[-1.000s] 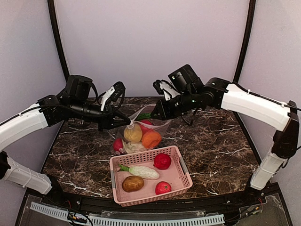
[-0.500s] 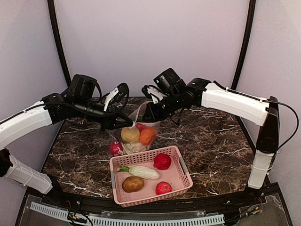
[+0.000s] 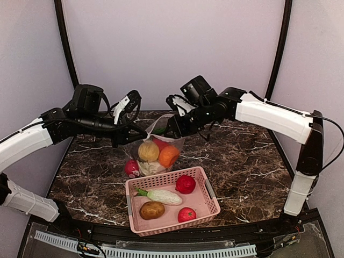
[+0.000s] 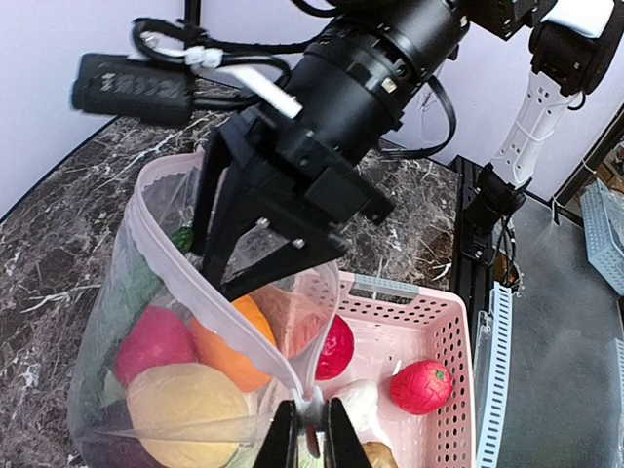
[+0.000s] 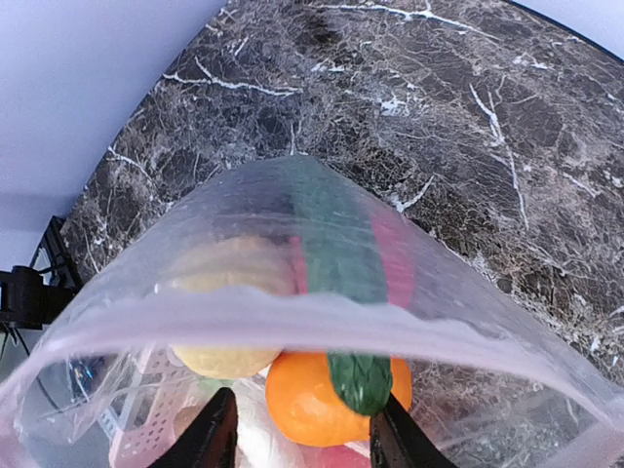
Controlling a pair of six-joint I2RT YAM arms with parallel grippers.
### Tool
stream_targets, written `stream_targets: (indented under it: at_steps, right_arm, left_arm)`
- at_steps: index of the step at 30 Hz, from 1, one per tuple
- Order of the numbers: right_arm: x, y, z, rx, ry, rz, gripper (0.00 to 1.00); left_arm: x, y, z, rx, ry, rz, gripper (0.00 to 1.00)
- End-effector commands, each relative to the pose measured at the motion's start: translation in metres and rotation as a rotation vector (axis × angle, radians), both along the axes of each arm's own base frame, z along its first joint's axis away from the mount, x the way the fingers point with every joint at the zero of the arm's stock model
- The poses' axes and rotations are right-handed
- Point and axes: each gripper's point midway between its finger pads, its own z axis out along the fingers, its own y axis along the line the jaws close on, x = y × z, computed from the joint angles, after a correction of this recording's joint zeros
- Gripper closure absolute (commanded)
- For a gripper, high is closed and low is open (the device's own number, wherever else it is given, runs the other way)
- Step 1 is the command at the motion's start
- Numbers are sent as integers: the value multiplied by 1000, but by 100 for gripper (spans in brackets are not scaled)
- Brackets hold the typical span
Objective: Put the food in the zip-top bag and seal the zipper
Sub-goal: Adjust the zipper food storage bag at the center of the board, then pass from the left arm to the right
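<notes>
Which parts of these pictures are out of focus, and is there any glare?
Top external: soft light, no strong glare on the table. Left wrist: the zip-top bag is mostly sharp. Right wrist: the bag's near rim is blurred; the marble behind is crisp.
</notes>
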Motion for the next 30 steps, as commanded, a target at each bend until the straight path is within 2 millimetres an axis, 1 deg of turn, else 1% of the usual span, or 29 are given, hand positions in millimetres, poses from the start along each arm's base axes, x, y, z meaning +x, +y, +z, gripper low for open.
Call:
stream_targets:
  at_steps: [1, 6, 10, 13, 14, 17, 20, 21, 26, 30]
  right_arm:
    - [-13, -26, 54, 66, -96, 1, 50]
    - [-30, -40, 76, 112, -161, 48, 41]
    - [-50, -35, 86, 172, -191, 126, 35]
    - [-58, -26, 89, 192, -206, 168, 33]
    - [-59, -23, 89, 189, -210, 177, 34]
    - [-61, -10, 87, 179, -215, 199, 40]
    - [-63, 5, 85, 169, -226, 231, 42]
    - [-62, 9, 81, 163, -225, 240, 42]
    - [-60, 19, 74, 152, -226, 273, 45]
    - [-62, 25, 70, 153, -219, 300, 51]
  left_arm:
    - [0, 15, 15, -28, -61, 77, 99]
    - [-2, 16, 13, -20, -44, 75, 99]
    - [-2, 12, 16, -34, -35, 60, 99]
    - [-1, 9, 19, -42, -32, 53, 99]
    - [-1, 9, 19, -42, -32, 50, 99]
    - [-4, 6, 16, -41, -12, 27, 99]
    - [-7, 5, 13, -35, 7, 15, 99]
    - [-8, 6, 12, -33, 13, 12, 99]
    - [-10, 6, 11, -31, 18, 3, 99]
    - [-11, 5, 11, -30, 25, -8, 99]
